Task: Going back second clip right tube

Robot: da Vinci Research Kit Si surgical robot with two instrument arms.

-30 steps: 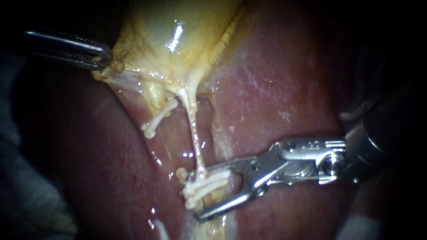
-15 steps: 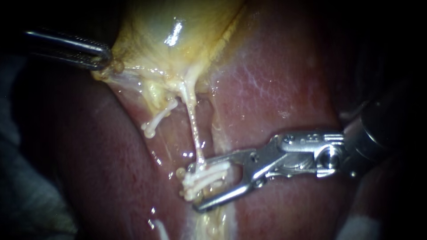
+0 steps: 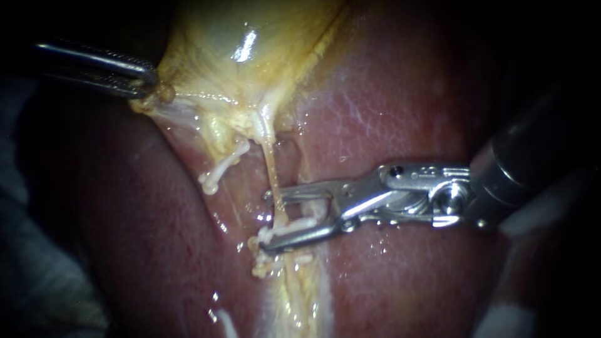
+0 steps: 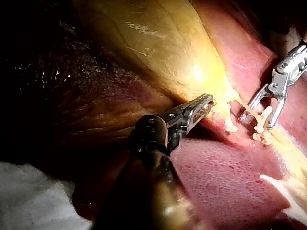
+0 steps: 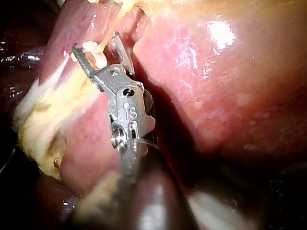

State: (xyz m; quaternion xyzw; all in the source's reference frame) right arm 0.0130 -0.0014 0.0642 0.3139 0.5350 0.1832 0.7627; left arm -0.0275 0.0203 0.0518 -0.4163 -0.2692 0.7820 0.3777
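Straddling the thin pale right tube [image 3: 270, 175], right instrument [image 3: 268, 219] holds jaws wide open at the white plastic clip [image 3: 283, 228]; withdrawal judged not yet done. Left instrument [image 3: 149, 80] jaws clamp the yellow gallbladder [image 3: 238, 37] edge.

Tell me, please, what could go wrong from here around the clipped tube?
1. The right instrument has open jaws astride the thin, taut right tube; a sideways pull could snag or tear it.
2. Its lower jaw lies against the clip, which could be dragged loose.
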